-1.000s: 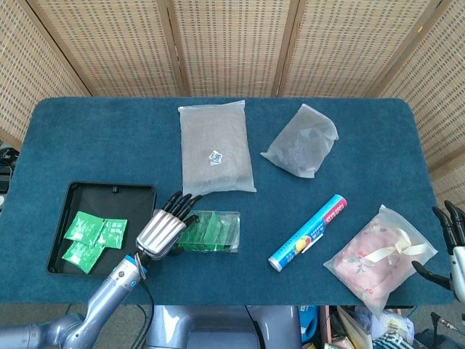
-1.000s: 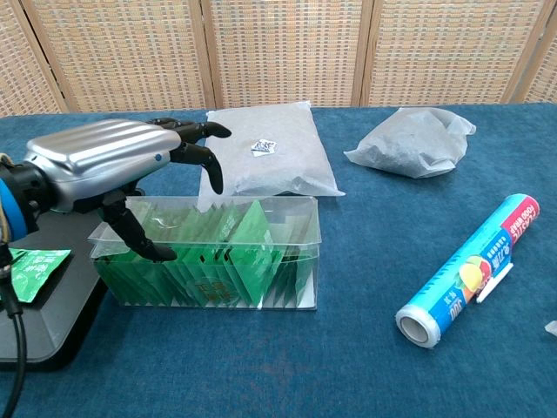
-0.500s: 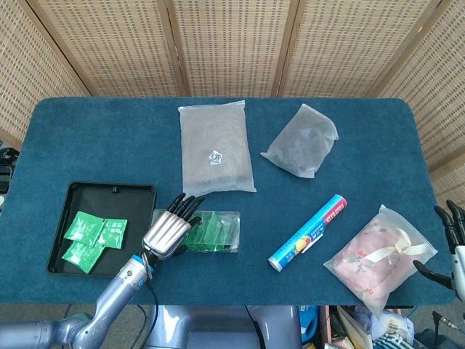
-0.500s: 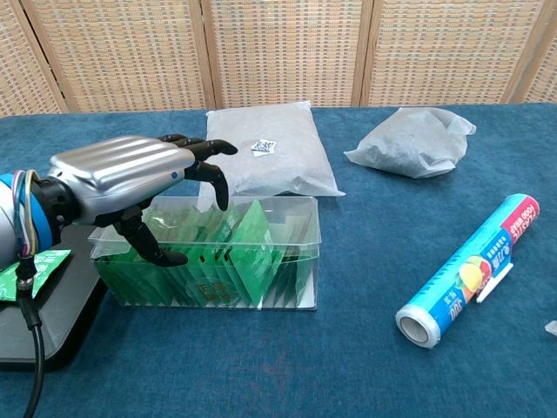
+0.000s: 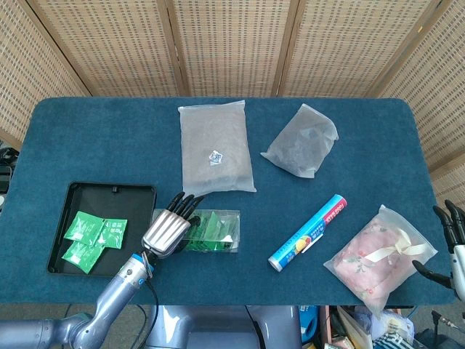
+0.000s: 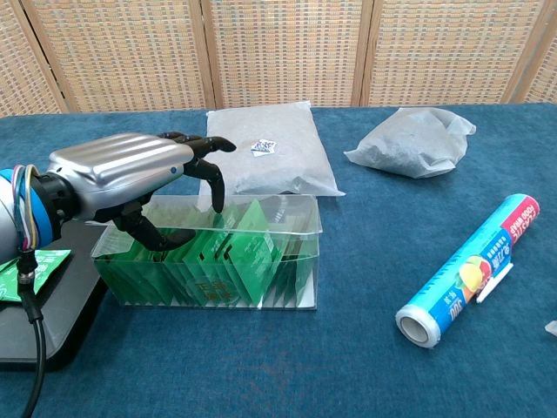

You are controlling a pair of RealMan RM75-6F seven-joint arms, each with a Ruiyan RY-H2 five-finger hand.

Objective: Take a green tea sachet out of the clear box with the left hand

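The clear box (image 6: 287, 266) (image 5: 231, 234) stands on the blue table, packed with upright green tea sachets (image 6: 248, 244). My left hand (image 6: 130, 178) (image 5: 167, 231) hovers over the box's left half, fingers spread and curled down above the sachets. Its thumb is at the box's top front edge and a fingertip is over the sachets. I cannot tell whether a sachet is pinched. My right hand (image 5: 452, 240) hangs with fingers apart at the table's right edge, holding nothing.
A black tray (image 5: 131, 193) at the left holds several green sachets (image 5: 93, 236). A grey pouch (image 5: 216, 145), a crumpled translucent bag (image 5: 301, 142), a roll of cling film (image 5: 308, 233) and a pink gift bag (image 5: 378, 254) lie around.
My left hand has shifted right over the box and lowered; its thumb has swung up from the box's front left wall to its top front edge.
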